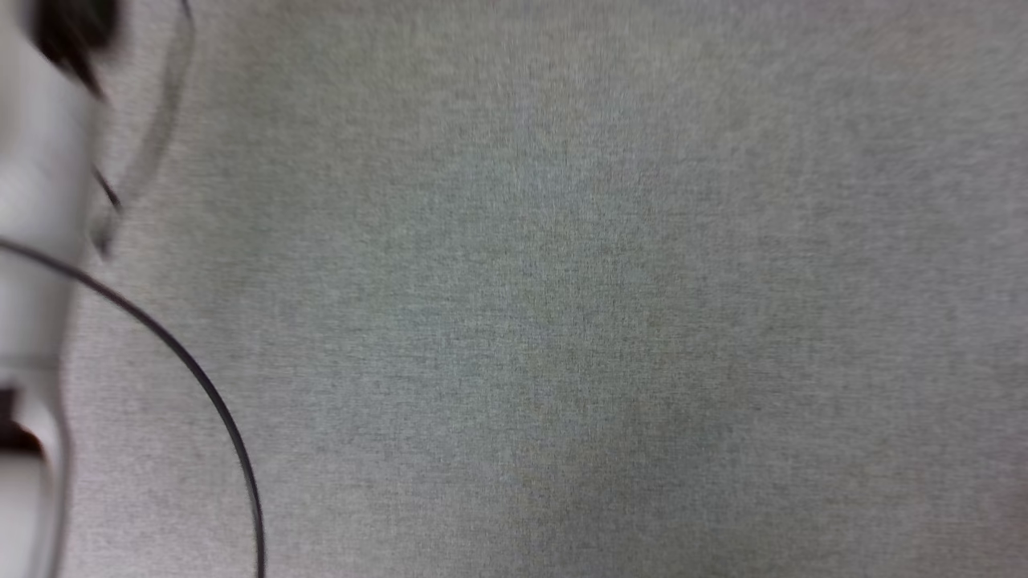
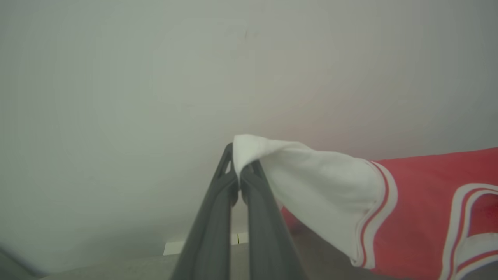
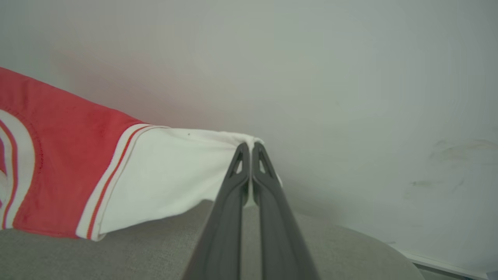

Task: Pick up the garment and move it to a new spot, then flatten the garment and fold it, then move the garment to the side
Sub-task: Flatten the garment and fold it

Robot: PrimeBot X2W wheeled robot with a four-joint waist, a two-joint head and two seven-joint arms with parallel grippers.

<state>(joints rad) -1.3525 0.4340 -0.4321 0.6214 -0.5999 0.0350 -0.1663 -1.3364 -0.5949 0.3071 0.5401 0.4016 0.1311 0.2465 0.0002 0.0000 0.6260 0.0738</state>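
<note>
The garment (image 2: 420,202) is a red T-shirt with white sleeves and red-and-white striped trim, held up in the air and stretched between my two grippers. In the left wrist view my left gripper (image 2: 238,163) is shut on the tip of one white sleeve, and the red body runs off to the right. In the right wrist view my right gripper (image 3: 249,149) is shut on the tip of the other white sleeve (image 3: 171,175), the red body (image 3: 62,155) trailing to the left. The lower part of the shirt is out of frame.
A grey fabric surface (image 1: 562,321) spreads across the head view, with a pale robot part (image 1: 32,241) and a thin dark cable (image 1: 201,385) at its left edge. A plain pale wall (image 3: 350,77) stands behind the shirt, and the grey surface's rounded edge (image 3: 373,237) lies below.
</note>
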